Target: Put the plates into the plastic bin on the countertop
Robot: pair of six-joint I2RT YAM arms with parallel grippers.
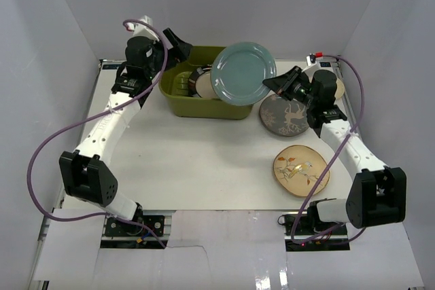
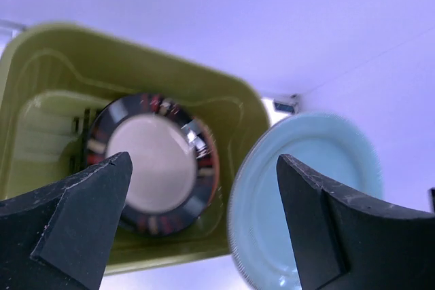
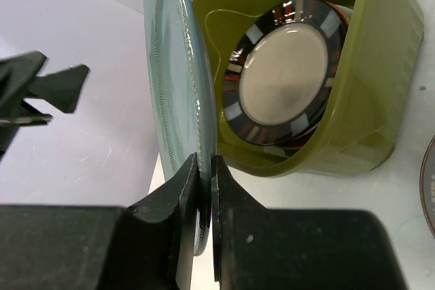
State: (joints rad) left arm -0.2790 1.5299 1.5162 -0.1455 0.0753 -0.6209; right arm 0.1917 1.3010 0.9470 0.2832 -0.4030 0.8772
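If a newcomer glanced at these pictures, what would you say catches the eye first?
The plain teal plate, pinched by its rim in the fingers of the right gripper, hangs in the air above the right end of the olive-green bin. A dark-rimmed cream plate sits inside the bin, and the left gripper hovers open by its far left corner.

1. I see the bin (image 1: 197, 105) at the far middle of the countertop (image 1: 204, 161), a stowed plate (image 1: 204, 85) inside it.
2. My right gripper (image 1: 272, 85) pinches the plain plate (image 1: 242, 73) by its edge, above the bin's right end.
3. The deer plate (image 1: 282, 117) lies on the countertop just right of the bin.
4. The bird plate (image 1: 301, 171) lies nearer me, in front of the deer plate.
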